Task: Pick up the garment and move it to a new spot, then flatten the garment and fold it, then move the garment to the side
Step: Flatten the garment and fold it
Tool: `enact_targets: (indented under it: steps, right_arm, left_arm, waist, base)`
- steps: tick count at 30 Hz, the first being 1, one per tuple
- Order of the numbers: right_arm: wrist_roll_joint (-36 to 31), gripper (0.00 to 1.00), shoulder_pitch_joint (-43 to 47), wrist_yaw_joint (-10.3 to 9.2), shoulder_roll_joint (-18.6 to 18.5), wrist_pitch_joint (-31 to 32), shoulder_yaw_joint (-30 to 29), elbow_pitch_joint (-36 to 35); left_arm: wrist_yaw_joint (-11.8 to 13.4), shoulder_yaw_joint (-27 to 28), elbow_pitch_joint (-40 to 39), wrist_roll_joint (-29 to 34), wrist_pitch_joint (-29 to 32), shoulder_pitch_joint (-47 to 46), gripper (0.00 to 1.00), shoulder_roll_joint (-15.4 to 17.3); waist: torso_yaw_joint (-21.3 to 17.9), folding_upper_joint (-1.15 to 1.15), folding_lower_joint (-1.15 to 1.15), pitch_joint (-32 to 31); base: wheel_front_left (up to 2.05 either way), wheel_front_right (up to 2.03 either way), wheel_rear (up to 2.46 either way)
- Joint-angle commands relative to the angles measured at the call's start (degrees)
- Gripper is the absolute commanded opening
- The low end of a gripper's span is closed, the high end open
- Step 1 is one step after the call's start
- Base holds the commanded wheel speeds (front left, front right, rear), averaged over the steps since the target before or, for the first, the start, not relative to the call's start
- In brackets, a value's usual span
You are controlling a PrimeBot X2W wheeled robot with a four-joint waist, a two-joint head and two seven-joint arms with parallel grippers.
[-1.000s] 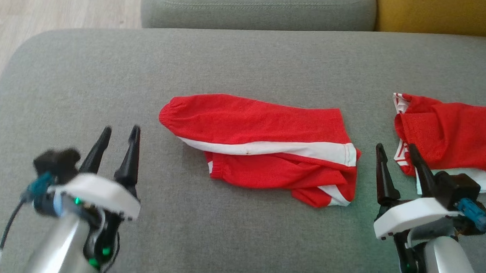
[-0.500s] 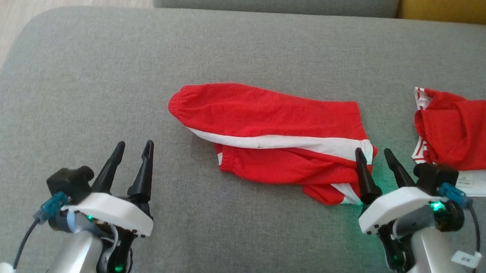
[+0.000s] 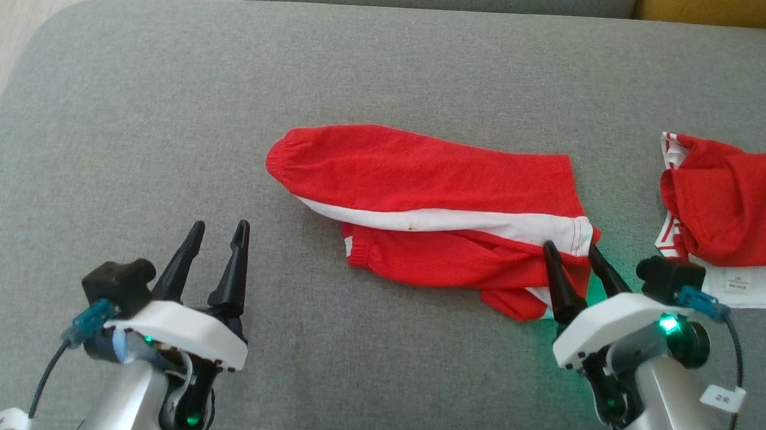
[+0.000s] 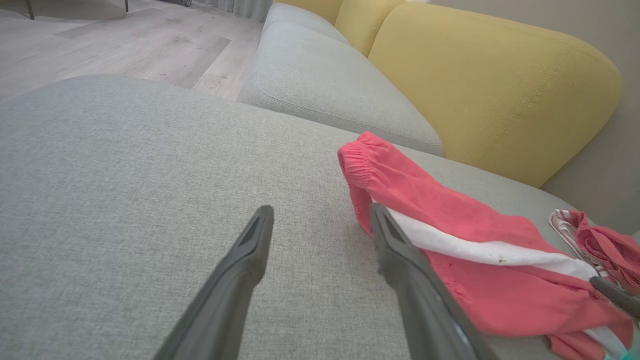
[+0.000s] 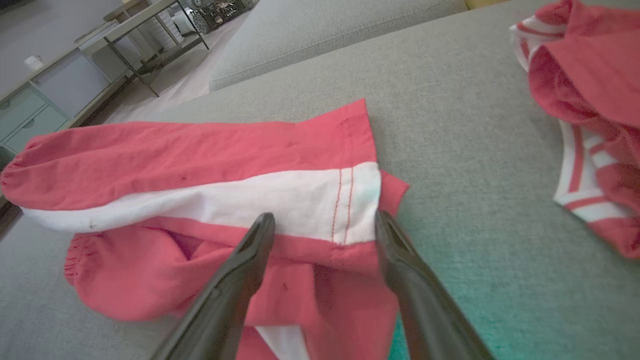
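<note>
A red garment with a white stripe [image 3: 423,211] lies loosely folded in the middle of the grey cushion [image 3: 163,108]; the wrist views show it too [image 4: 450,235] [image 5: 200,170]. My right gripper [image 3: 573,253] is open, its fingertips over the garment's right end near the white stitched hem [image 5: 345,200]. My left gripper [image 3: 219,231] is open above bare cushion, left of the garment's elastic cuff [image 4: 357,160].
A second red and white garment [image 3: 736,203] lies at the cushion's right edge, close to my right arm. Behind are another grey cushion [image 4: 320,70] and yellow back cushions [image 4: 490,75]. Wood floor [image 3: 10,6] lies beyond the cushion's left edge.
My right gripper has moved left and forward until its tips are over the garment's right end. The left gripper has moved slightly forward and right. The camera has tilted, shifting the scene.
</note>
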Motion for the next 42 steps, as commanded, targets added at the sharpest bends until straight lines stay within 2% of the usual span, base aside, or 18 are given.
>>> enact_targets:
  steps: [1,19,20,21,22,23,24,31,37,42]
  right_arm:
    - [0.5,1.0,-2.6,0.11,-0.1,-0.5,1.7,-1.6]
    - [-0.2,1.0,-3.3,0.11,-0.1,-2.6,1.8,-1.9]
    - [-0.2,0.97,-3.3,0.11,-0.1,-2.6,1.8,-1.9]
    - [-0.2,0.56,-3.3,0.11,-0.1,-2.6,1.9,-1.8]
    - [-0.2,0.4,-3.4,0.11,-0.1,-2.5,2.0,-1.7]
    - [-0.1,0.04,-3.4,0.11,-0.1,-2.5,2.0,-1.7]
    - [-0.1,0.0,-3.5,0.11,-0.1,-2.4,2.1,-1.6]
    - [-3.1,0.0,-3.5,0.11,-0.1,-4.6,2.0,-3.2]
    - [-7.0,0.0,-3.4,0.11,-0.1,-7.4,-2.7,-6.7]
    - [-9.1,0.0,-3.0,0.11,-0.1,-6.1,-7.3,-9.0]
  left_arm:
    - [-0.3,2.6,-1.5,0.7,-0.7,-2.7,1.0,0.6]
    - [-1.1,3.6,-0.2,1.5,-0.7,-2.9,1.0,-0.4]
    - [-1.1,3.7,-0.1,1.6,-0.7,-2.9,1.0,-0.5]
    - [-1.1,3.7,-0.1,1.6,-0.7,-2.9,1.0,-0.5]
    - [-1.2,3.8,-0.1,1.7,-0.7,-2.9,1.0,-0.5]
    - [-1.2,3.9,0.0,1.7,-0.7,-2.9,1.0,-0.6]
    - [-1.3,4.0,0.0,1.8,-0.7,-2.9,1.0,-0.6]
    - [-1.4,4.6,0.1,2.1,-0.7,-2.7,1.0,-0.7]
    - [-1.5,4.8,0.5,2.4,-0.7,-2.8,1.0,-0.7]
    - [-2.0,4.0,0.7,2.9,-0.7,-3.7,1.0,-0.7]
  waist:
    - [-0.1,0.0,0.0,0.0]
    - [-0.2,0.0,0.0,-0.5]
    - [-0.2,0.0,0.0,-0.5]
    - [-0.2,0.0,0.0,-0.5]
    - [-0.3,0.0,0.0,-0.5]
    - [-0.3,0.0,0.0,-0.5]
    - [-0.3,0.0,0.0,-0.5]
    - [-0.8,0.0,0.0,-0.9]
    - [-1.6,0.0,0.0,-1.0]
    - [-2.2,0.0,0.0,-0.6]
  base:
    - [0.0,0.0,0.0]
    - [0.0,0.0,0.0]
    - [0.0,0.0,0.0]
    - [0.0,0.0,0.0]
    - [0.0,0.0,0.0]
    - [0.0,0.0,0.0]
    - [0.0,0.0,0.0]
    - [0.0,0.0,0.0]
    - [0.0,0.0,0.0]
    - [0.0,0.0,0.0]
